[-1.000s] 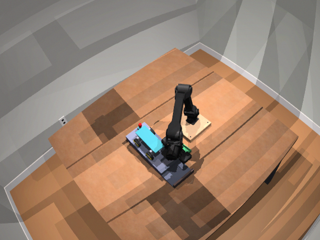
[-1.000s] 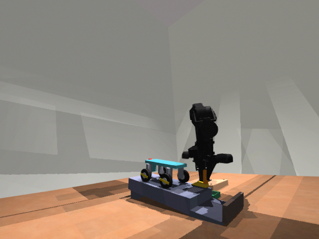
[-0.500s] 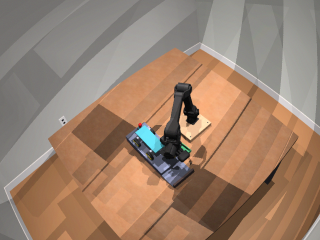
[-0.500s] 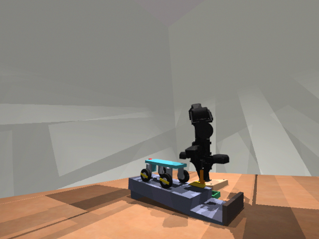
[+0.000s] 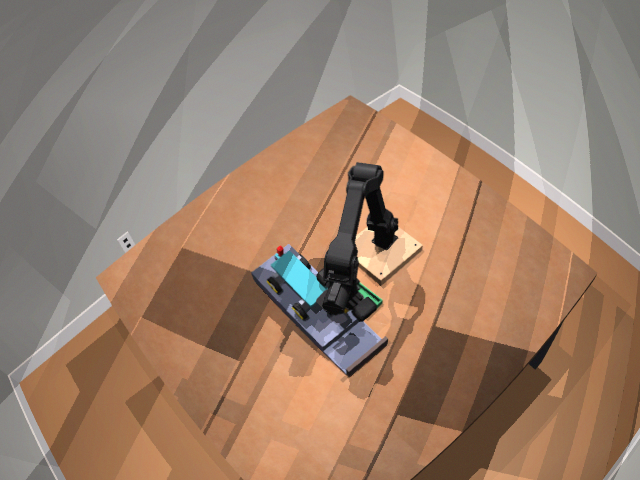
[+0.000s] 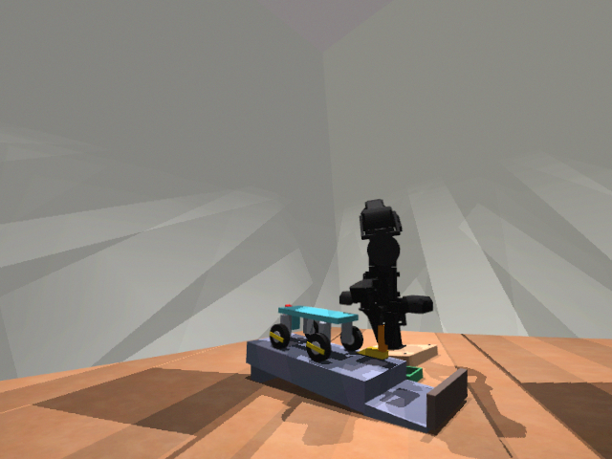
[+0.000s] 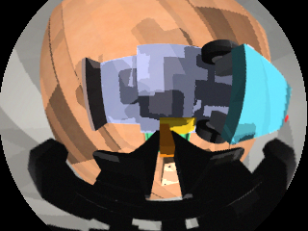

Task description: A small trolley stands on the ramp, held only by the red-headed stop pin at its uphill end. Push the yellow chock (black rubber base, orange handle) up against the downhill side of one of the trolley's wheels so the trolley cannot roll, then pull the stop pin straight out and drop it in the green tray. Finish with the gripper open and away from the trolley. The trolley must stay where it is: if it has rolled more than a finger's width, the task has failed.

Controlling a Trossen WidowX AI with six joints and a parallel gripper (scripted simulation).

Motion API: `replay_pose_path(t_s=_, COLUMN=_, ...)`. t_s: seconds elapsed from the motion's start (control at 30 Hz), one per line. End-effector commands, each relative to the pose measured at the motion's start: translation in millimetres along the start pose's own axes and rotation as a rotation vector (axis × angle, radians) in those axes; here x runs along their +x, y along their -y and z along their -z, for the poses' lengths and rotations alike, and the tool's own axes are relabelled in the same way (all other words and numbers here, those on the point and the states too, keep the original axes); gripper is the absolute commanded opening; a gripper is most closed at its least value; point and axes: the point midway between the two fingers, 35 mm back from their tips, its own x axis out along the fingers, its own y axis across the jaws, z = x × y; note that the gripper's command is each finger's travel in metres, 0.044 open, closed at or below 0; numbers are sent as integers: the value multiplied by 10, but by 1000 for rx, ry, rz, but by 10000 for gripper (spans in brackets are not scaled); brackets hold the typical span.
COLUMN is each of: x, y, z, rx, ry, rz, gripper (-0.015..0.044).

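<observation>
My gripper is shut on the upright orange handle of the yellow chock. The chock is at the ramp surface, at the ramp's robot-side edge, with its narrow end towards the trolley's downhill robot-side wheel. They are very close; I cannot tell if they touch, or if the base rests fully on the ramp. The cyan-topped trolley stands on the ramp. The red-headed stop pin is at its uphill end.
The green tray is beside the ramp on the robot side, partly hidden by the gripper. A raised end wall closes the ramp's low end. The arm's wooden base plate is behind the tray.
</observation>
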Motion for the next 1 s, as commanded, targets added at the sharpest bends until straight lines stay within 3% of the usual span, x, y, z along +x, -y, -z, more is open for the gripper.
replay_pose_path(t_s=0.0, x=-7, y=58, z=1, rx=1, ry=5, rz=3, gripper=0)
replay_pose_path(t_s=0.67, x=-1, y=89, z=-2, rx=0, ry=0, rz=-2, gripper=0)
replay_pose_path(t_s=0.9, x=-1, y=89, z=-2, rx=0, ry=0, rz=-2, gripper=184)
replay_pose_path(t_s=0.97, x=-1, y=89, z=-2, rx=0, ry=0, rz=-2, gripper=190)
